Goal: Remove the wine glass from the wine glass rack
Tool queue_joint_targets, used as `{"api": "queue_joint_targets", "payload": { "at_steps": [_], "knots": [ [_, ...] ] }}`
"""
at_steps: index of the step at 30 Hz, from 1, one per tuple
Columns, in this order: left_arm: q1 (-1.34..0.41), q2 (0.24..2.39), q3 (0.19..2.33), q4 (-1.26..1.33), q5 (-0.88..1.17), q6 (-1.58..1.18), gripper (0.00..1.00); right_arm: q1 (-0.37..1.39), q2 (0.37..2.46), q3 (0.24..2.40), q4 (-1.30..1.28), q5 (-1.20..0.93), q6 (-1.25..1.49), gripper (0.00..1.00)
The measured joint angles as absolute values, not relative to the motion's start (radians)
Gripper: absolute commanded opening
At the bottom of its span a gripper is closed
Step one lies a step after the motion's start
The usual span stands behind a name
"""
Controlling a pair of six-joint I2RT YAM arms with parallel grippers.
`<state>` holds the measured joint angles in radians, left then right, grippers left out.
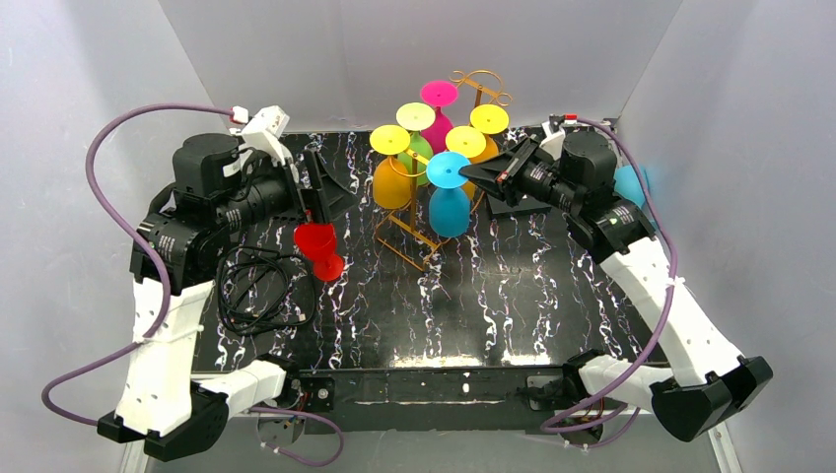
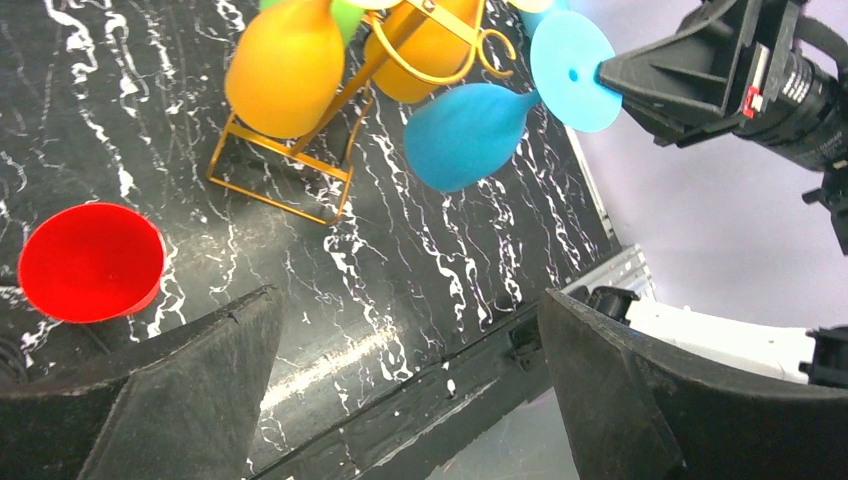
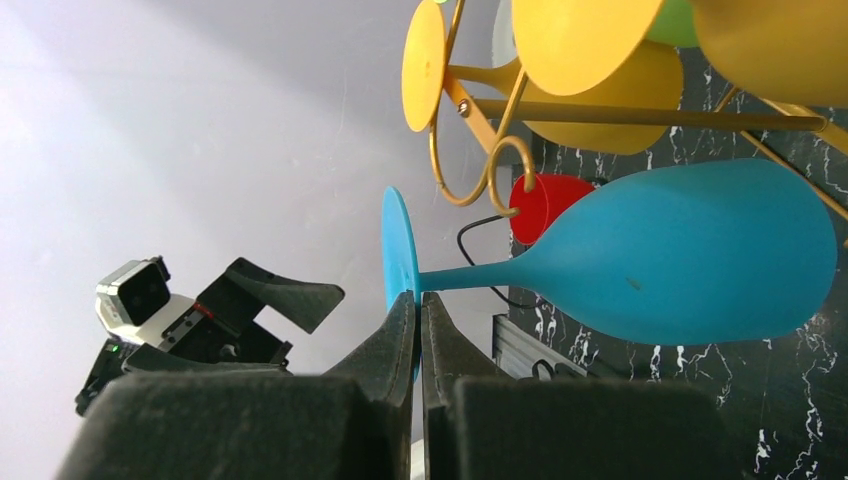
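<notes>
The golden-orange wire wine glass rack (image 1: 406,236) stands at the back middle of the black marbled table (image 1: 513,296), with several coloured glasses hanging upside down on it. My right gripper (image 1: 475,175) is shut on the edge of the round foot of the blue wine glass (image 1: 450,209). In the right wrist view the gripper (image 3: 418,312) pinches the foot, and the blue glass (image 3: 690,260) lies sideways just below the rack's scroll end (image 3: 478,192). I cannot tell whether its stem still touches the wire. My left gripper (image 2: 410,380) is open and empty, just above the red glass.
A red glass (image 1: 317,241) stands upright on the table by the left gripper. A black cable (image 1: 258,288) lies coiled at the left front. Yellow-orange (image 1: 392,182), green and pink (image 1: 438,99) glasses hang on the rack. Grey walls enclose the table.
</notes>
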<state>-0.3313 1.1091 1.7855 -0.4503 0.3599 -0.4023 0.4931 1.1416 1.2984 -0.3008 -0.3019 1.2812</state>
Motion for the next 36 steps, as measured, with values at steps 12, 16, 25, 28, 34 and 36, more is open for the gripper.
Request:
{"api": "queue_joint_targets", "payload": {
  "at_steps": [12,16,25,28,34,36],
  "knots": [
    [-0.331,1.129,1.758,-0.364,0.546,-0.347,0.98,0.493,1.096,1.315,-0.354,-0.332,1.351,0.01],
    [-0.34,1.146,1.758,-0.329,0.583,-0.34,0.98,0.491,1.089,1.33,-0.368,-0.342,1.376,0.01],
    [-0.5,1.181,1.751,-0.265,0.58,-0.29,0.98,0.49,1.081,1.384,-0.374,-0.355,1.439,0.01],
    [-0.575,1.198,1.751,-0.258,0.556,-0.241,0.98,0.489,1.079,1.399,-0.389,-0.361,1.459,0.01],
    [-0.687,1.264,1.789,-0.259,0.501,-0.149,0.98,0.485,1.077,1.438,-0.405,-0.372,1.486,0.01],
    [-0.713,1.292,1.817,-0.255,0.484,-0.124,0.98,0.485,1.074,1.44,-0.405,-0.377,1.49,0.01]
  ]
}}
